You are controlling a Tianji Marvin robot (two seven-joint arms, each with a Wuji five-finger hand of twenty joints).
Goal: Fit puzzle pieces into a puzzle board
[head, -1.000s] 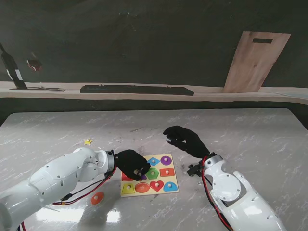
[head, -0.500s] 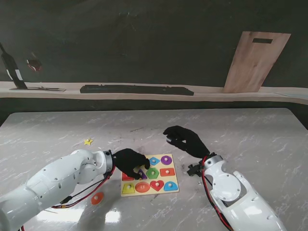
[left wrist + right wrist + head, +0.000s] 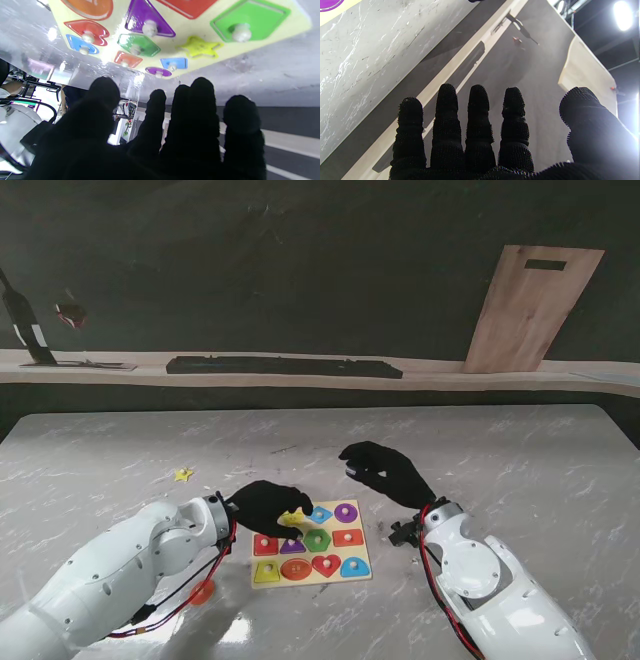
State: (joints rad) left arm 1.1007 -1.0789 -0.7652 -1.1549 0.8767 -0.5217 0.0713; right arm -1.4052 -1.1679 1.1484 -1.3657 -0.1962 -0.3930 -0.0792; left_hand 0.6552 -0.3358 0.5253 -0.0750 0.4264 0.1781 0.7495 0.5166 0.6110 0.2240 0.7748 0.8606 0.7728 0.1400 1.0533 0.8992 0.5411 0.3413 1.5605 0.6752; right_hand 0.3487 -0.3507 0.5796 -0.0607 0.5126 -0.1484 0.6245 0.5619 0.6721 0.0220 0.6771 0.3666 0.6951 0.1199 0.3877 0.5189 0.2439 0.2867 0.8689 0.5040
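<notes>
While empty, left robot hand [image 3: 265, 506] overhangs puzzle board [image 3: 311, 567].

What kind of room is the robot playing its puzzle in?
Probably a robot test lab, not a home. A marble-look table stands against a plain dark wall, holding just a puzzle board and stray pieces. The left wrist view shows metal stands and equipment behind.

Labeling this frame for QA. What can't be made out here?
- Stand view: left hand covers the puzzle board's far-left corner.
- Stand view: orange piece partly hidden by the left arm.
- Stand view: yellow star too small to show a knob.
- Right wrist view: the board is cut by the frame edge; only a purple piece shows.
</notes>
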